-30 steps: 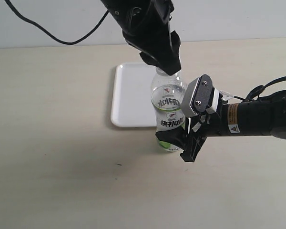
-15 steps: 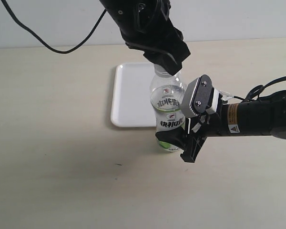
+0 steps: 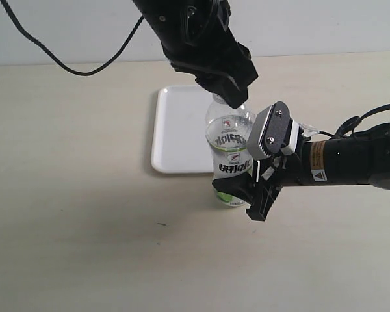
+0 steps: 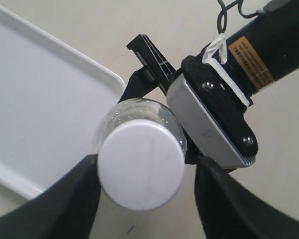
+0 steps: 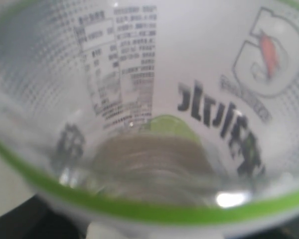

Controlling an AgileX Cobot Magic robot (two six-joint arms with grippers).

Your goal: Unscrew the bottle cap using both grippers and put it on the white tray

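The bottle cap (image 4: 141, 165) sits on the neck of the bottle (image 3: 229, 140), white and round, its flat top facing the left wrist camera. It is not on the white tray (image 3: 179, 130). The left gripper (image 3: 229, 92) hangs over the bottle from above, and in the exterior view its black body hides the cap. In the left wrist view its two blurred black fingers (image 4: 70, 199) stand on either side of the cap. One looks to be against the ribbed rim, while a thin gap shows beside the other, so I cannot tell whether this pincer is clamped on the cap or just straddling it.

The bottle stands upright on the pale table (image 3: 71, 195), off the tray and just beside the tray's near corner. The right gripper (image 3: 233, 188) reaches in from the side and is closed around the lower part of the bottle, with black fingers on both sides of the label near the green band. A white-grey block (image 3: 270, 130) with screws sits on top of this gripper, close to the bottle's shoulder, and a yellow label (image 3: 317, 161) shows on the arm behind it. The right wrist view is filled by the bottle's label, with dark characters and the green lime, seen very close and blurred
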